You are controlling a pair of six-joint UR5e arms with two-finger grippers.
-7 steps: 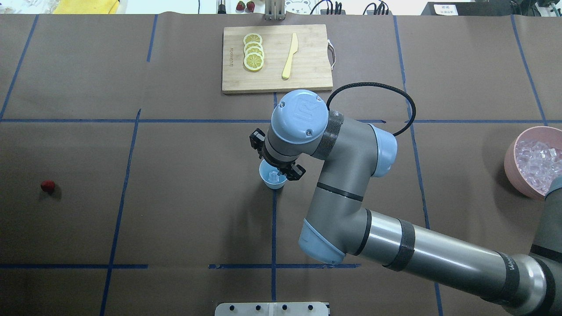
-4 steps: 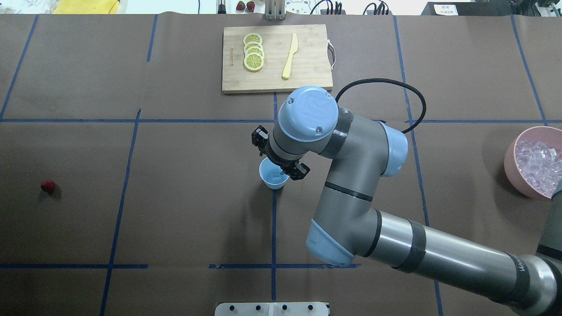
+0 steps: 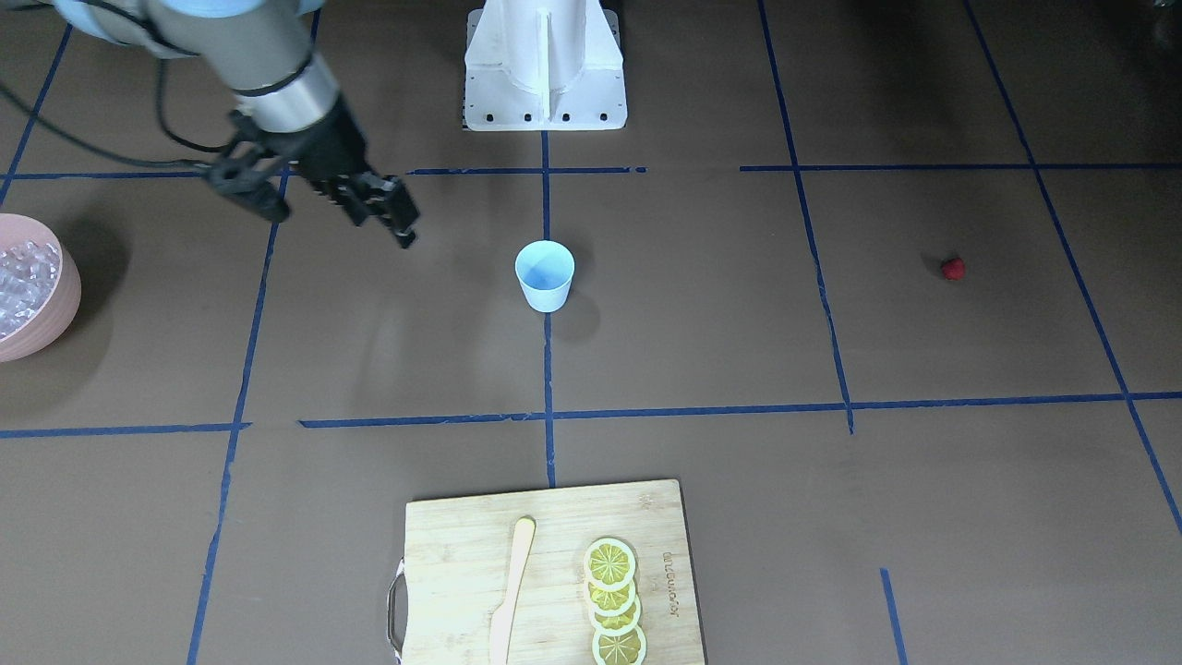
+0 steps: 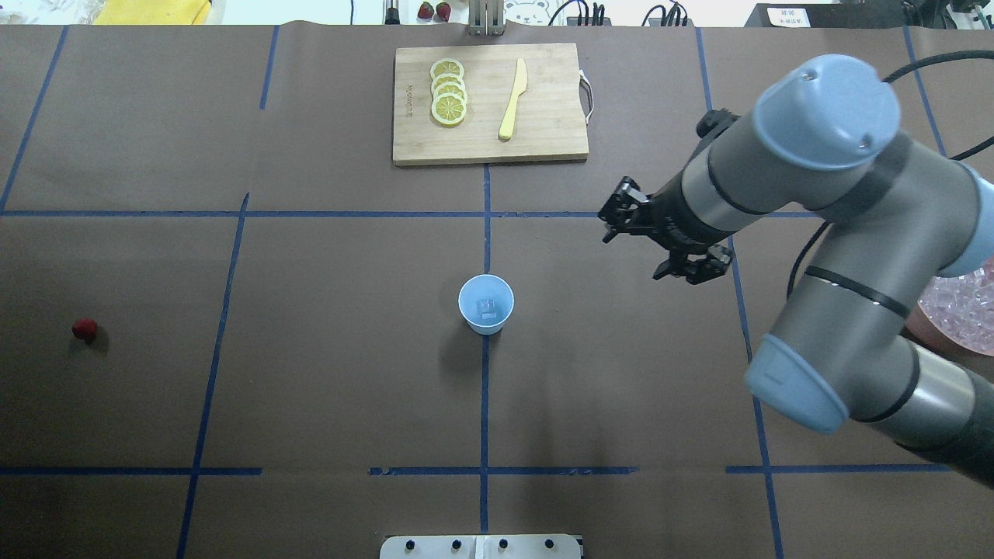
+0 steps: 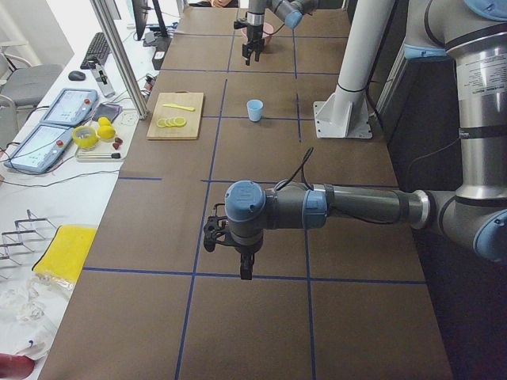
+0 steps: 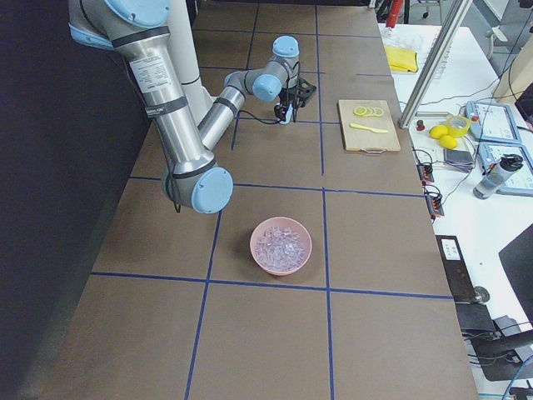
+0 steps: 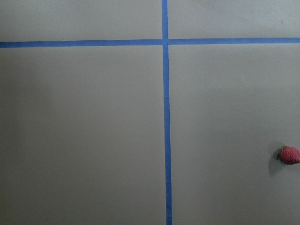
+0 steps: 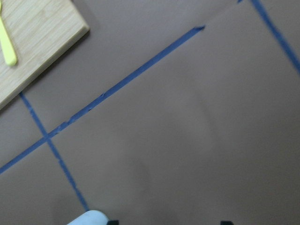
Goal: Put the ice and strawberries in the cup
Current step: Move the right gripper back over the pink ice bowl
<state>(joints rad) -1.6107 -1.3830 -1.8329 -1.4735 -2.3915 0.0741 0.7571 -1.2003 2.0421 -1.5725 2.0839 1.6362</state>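
Left gripper (image 5: 230, 257): finger state cannot be determined. Judged step: fetch more ice. The strawberry lies off-centre at the wrist view's right edge. The cup (image 4: 468, 295), containing one ice (image 4: 487, 309) cube, stands mid-table, well apart. Right gripper (image 4: 633, 257) hangs beyond, wide and empty.

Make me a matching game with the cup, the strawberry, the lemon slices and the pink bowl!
Things:
1. cup
2. strawberry
3. lemon slices
4. pink bowl

Clues:
A. lined up on the cutting board
B. heaped with ice
C. light blue and upright
D. red, lying all alone

Pairs: 1-C, 2-D, 3-A, 4-B
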